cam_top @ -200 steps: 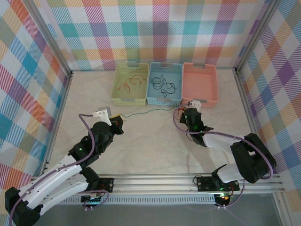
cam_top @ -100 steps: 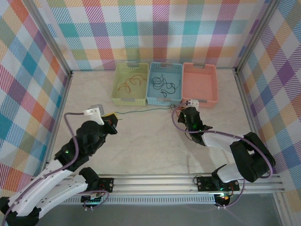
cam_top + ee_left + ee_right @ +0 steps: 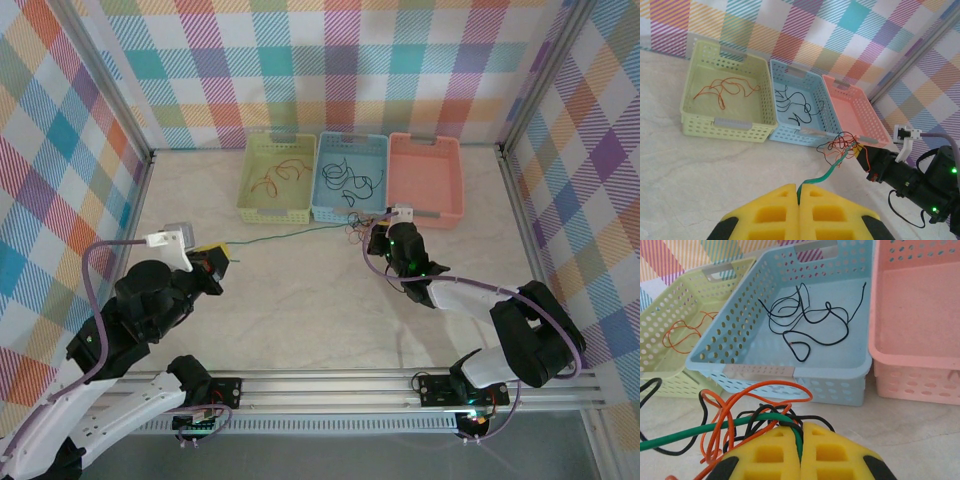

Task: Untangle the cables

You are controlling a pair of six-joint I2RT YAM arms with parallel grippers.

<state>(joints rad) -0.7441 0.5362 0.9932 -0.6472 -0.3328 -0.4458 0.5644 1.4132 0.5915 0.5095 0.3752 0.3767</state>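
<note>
The left arm [image 3: 130, 320] has drawn back toward nine o'clock over the table [image 3: 300, 300], carrying the left claw [image 3: 213, 258] and stretching the green cable [image 3: 799, 442] longer. The right claw [image 3: 372, 237] has edged toward eleven o'clock. Both claws are pinched together on that green cable, and the right one seemingly also pinches the tangled cables [image 3: 740, 415]. Loose strands lie in the yellow-green basket [image 3: 272, 212] and blue basket [image 3: 347, 214] at twelve o'clock.

The green basket [image 3: 730, 131], blue basket [image 3: 790, 134] and pink basket [image 3: 850, 105] are matt perforated plastic on a smooth, marble-patterned bench [image 3: 300, 310]. The rails [image 3: 340, 385] are brushed metal and the checked walls [image 3: 340, 60] look like cloth. Matt yellow foam-like pads [image 3: 770, 215] line the left claw [image 3: 799, 195] and right claw [image 3: 801, 432], pinching a smooth-sheathed green cable [image 3: 827, 172].
</note>
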